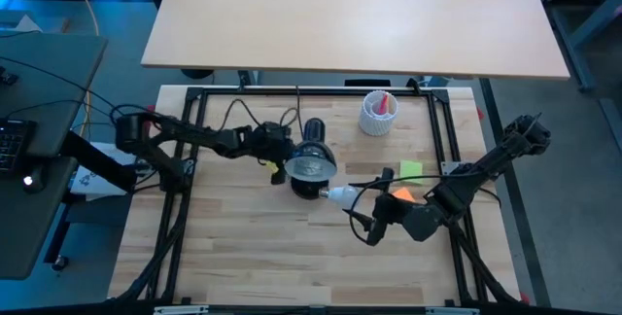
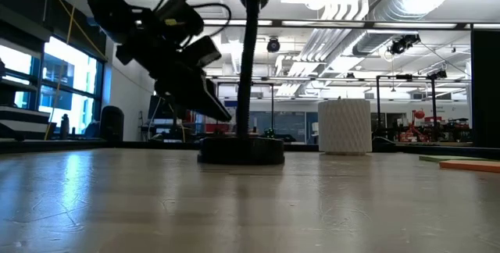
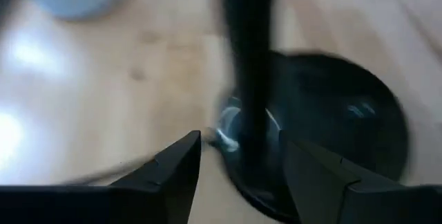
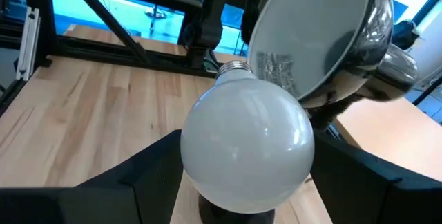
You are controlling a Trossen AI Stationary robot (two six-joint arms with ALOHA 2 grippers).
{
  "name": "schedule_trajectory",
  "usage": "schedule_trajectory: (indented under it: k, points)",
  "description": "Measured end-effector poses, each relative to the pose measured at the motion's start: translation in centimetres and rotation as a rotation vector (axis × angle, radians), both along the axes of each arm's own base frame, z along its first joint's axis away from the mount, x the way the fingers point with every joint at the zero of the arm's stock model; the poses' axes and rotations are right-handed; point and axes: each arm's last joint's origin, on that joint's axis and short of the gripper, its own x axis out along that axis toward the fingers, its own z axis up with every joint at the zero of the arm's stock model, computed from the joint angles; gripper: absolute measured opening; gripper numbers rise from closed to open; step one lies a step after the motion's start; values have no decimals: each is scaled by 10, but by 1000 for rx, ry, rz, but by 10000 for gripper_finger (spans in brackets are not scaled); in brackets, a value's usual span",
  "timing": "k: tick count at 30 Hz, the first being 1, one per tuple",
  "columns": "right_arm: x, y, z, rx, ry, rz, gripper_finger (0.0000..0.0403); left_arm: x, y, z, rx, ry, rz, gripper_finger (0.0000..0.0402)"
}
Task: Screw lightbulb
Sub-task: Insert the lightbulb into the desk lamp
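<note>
The black desk lamp (image 1: pixel 309 162) stands mid-table on its round base (image 2: pixel 241 151), with its shade (image 4: pixel 318 37) facing my right gripper. My right gripper (image 1: pixel 358 203) is shut on the white lightbulb (image 4: pixel 245 141), just in front of the shade. The bulb's silvery screw base (image 4: pixel 233 67) points at the shade. My left gripper (image 3: pixel 238 162) is open beside the lamp's post (image 3: pixel 248 72), low above the base. Its fingers stand on either side of the post, and I see no touch. It also shows left of the post in the low view (image 2: pixel 207 97). My right gripper pinches the bulb's frosted glass globe (image 4: pixel 197 162) between its two fingers (image 4: pixel 138 175), one on each side. The fingers come from the table's right side, roughly level. The bulb is lifted clear of the table, lying nearly level.
A white ribbed cup (image 1: pixel 379 113) holding a red thing stands at the far right of the lamp. A green piece (image 1: pixel 412 169) and an orange piece (image 1: pixel 403 195) lie by my right arm. The lamp's cord (image 1: pixel 243 111) runs to the far left.
</note>
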Motion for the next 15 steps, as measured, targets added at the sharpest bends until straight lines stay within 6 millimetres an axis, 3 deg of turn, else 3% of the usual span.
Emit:
schedule_trajectory:
  k: [6, 15]
  points:
    - [0, 0, 0, -1, 1, 1, 281, 4, -22, -11, -125, 54, -69, 164]
    - [-1, 0, -2, -14, 18, 1, 281, -5, -60, -21, -116, 223, -30, 145]
